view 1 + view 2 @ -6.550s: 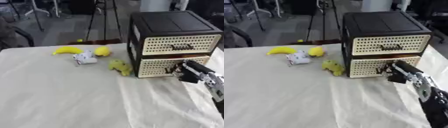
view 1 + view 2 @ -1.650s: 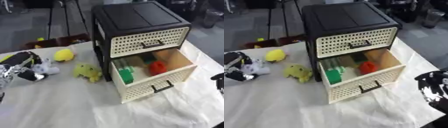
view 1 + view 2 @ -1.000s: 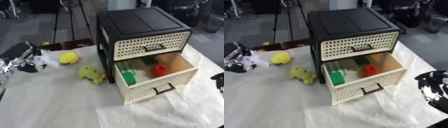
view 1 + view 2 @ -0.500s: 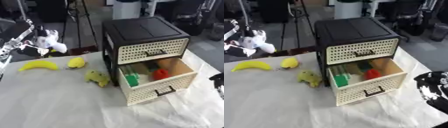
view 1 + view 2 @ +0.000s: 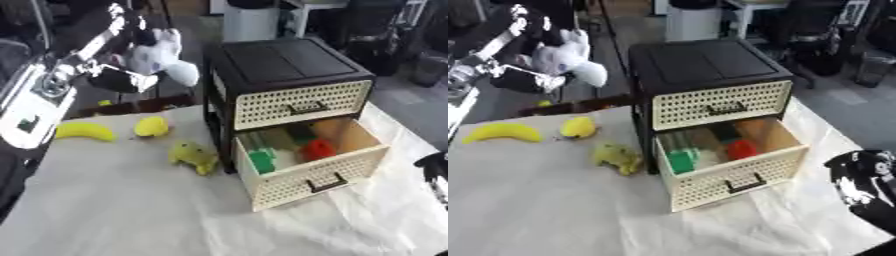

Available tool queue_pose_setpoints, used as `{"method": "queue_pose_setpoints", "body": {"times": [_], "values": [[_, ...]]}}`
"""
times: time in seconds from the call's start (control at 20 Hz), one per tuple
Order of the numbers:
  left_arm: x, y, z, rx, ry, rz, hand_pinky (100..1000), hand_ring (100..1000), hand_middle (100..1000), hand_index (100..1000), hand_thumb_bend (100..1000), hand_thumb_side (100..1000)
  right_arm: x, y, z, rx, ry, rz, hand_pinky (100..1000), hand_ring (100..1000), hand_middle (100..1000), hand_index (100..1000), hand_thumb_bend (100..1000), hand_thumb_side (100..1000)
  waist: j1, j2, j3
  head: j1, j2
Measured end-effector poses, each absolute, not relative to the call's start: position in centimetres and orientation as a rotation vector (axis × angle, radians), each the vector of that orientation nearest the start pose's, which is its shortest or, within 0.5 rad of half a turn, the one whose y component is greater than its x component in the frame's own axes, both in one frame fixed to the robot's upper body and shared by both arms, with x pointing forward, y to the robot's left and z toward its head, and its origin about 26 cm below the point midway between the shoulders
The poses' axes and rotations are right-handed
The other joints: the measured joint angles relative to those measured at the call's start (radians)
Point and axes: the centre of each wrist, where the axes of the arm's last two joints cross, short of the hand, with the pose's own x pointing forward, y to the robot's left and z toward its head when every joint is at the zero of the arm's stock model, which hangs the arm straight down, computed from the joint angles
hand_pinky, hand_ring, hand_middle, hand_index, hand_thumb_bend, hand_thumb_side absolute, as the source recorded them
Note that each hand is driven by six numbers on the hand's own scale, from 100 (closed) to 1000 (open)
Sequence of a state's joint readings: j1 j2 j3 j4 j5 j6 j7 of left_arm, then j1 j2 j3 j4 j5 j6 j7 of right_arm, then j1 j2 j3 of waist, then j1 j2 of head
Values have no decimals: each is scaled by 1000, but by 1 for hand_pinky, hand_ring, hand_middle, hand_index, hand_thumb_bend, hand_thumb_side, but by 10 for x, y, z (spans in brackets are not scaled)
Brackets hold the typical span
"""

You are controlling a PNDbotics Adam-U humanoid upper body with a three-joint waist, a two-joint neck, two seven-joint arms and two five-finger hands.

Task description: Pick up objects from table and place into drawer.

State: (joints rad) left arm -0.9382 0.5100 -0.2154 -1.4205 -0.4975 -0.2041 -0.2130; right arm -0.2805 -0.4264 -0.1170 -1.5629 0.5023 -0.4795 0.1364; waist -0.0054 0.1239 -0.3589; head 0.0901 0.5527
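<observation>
My left hand (image 5: pixel 109 75) is raised high at the upper left, shut on a white soft toy (image 5: pixel 162 57) that hangs in the air above the table's back edge. The black cabinet (image 5: pixel 280 65) stands at centre right with its lower drawer (image 5: pixel 311 172) pulled open. Inside lie a green block (image 5: pixel 261 161), a red thing (image 5: pixel 318 149) and a dark green piece. On the white cloth left of the cabinet rest a banana (image 5: pixel 83 131), a yellow lemon-like fruit (image 5: pixel 151 126) and a yellow-green toy (image 5: pixel 194 155). My right hand (image 5: pixel 859 180) shows at the right edge, low beside the drawer.
The white cloth (image 5: pixel 122 210) covers the table, with bare cloth in front of the drawer and at the lower left. Beyond the far edge are a tripod, chairs and a white bin (image 5: pixel 254 20).
My left hand has lifted the white toy higher and rightward, toward the cabinet's top. The camera has tilted up, shifting the whole picture. The right hand has risen.
</observation>
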Motion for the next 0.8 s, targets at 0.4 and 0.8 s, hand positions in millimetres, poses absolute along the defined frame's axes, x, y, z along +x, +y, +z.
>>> {"method": "queue_pose_setpoints", "body": {"times": [0.4,0.8], "values": [[411,170,286,-614,2923,1932,253,158,275,381,100,130,341,-348,114,-657,-2067,1009,100,243,344,646,100,810,0,1,-18,14,8],[408,145,272,-382,2851,2115,266,163,284,393,100,140,342,-346,113,-644,-2069,1013,100,244,345,644,100,813,2,4,-32,19,17]]}}
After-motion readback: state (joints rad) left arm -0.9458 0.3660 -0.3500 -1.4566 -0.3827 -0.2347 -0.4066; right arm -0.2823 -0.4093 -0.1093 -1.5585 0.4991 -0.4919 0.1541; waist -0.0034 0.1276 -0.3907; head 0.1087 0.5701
